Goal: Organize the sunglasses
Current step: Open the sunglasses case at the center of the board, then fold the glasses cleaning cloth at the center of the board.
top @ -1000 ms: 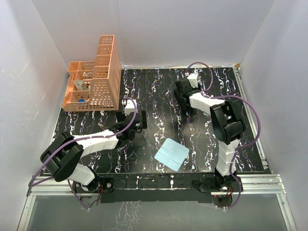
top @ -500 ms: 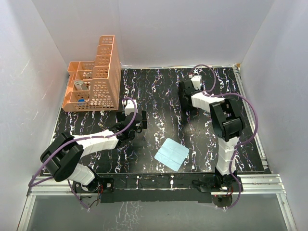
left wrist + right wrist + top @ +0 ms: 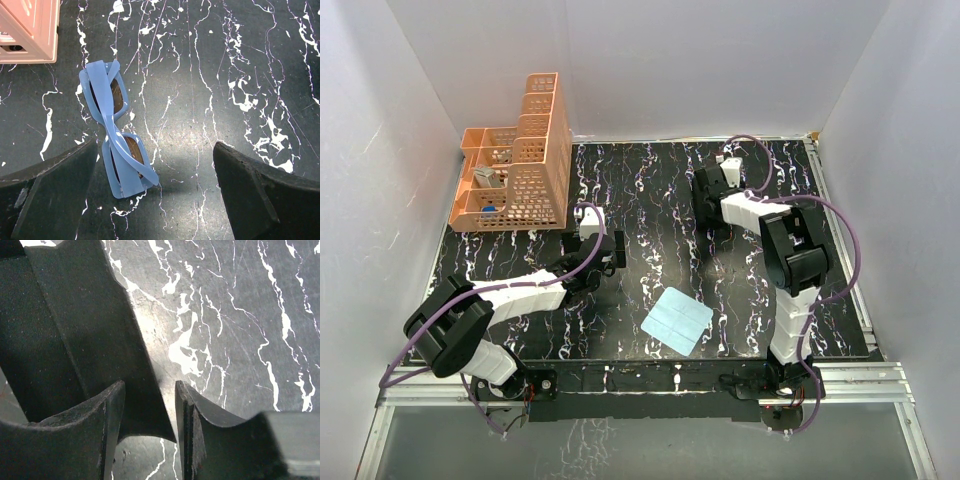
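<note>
Looking down from the top external view, the left gripper (image 3: 609, 262) sits low over the black marbled table (image 3: 650, 200) left of centre, and the right gripper (image 3: 708, 212) is down at the table's upper right. A light blue cloth (image 3: 677, 320) lies flat near the bottom edge between the two arms. An orange mesh organizer (image 3: 520, 165) stands at the upper left corner. Neither the sunglasses nor either gripper's opening can be made out from here.

From the left wrist, the sunglasses (image 3: 114, 145) lie folded on the table left of centre, blue frame with brownish lenses, running from upper left toward the bottom. The left gripper (image 3: 155, 197) is spread wide. Its left finger (image 3: 50, 195) is just beside the lower lens and its right finger is well apart from it. The organizer's corner (image 3: 30, 30) shows at upper left.

From the right wrist, the right gripper (image 3: 150, 440) has only a narrow gap, filled by the end of a black case (image 3: 95, 340) that slants in from the upper left. Whether the fingers (image 3: 75, 440) actually pinch it cannot be told.
</note>
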Robot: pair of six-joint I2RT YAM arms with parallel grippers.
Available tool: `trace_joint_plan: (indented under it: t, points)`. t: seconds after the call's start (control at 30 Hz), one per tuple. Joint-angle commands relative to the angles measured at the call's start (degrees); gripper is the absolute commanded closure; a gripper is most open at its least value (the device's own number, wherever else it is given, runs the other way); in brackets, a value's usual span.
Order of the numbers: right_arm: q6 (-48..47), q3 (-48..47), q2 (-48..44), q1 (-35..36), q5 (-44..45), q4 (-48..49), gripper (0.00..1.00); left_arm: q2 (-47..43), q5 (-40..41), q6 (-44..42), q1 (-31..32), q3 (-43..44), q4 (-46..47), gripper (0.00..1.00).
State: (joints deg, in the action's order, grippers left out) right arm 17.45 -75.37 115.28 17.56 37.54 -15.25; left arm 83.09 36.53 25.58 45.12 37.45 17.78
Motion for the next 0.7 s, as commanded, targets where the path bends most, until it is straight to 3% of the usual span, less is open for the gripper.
trace_joint_plan:
  t: [0.0,0.5,0.67]
  points:
    - [1.6,0.6,-7.3,-0.2,0.2,1.0,0.56,-0.2,-0.2,0.0,-0.2,0.6,0.2,0.02]
    - [7.1,5.4,-22.1,2.1,0.1,-1.7,0.54,1.6,2.2,-1.3,-0.2,1.5,0.2,0.02]
    - [9.2,12.4,-31.2,6.0,-5.7,-1.1,0.56,0.3,-0.9,-0.5,-0.2,1.4,-1.1,0.01]
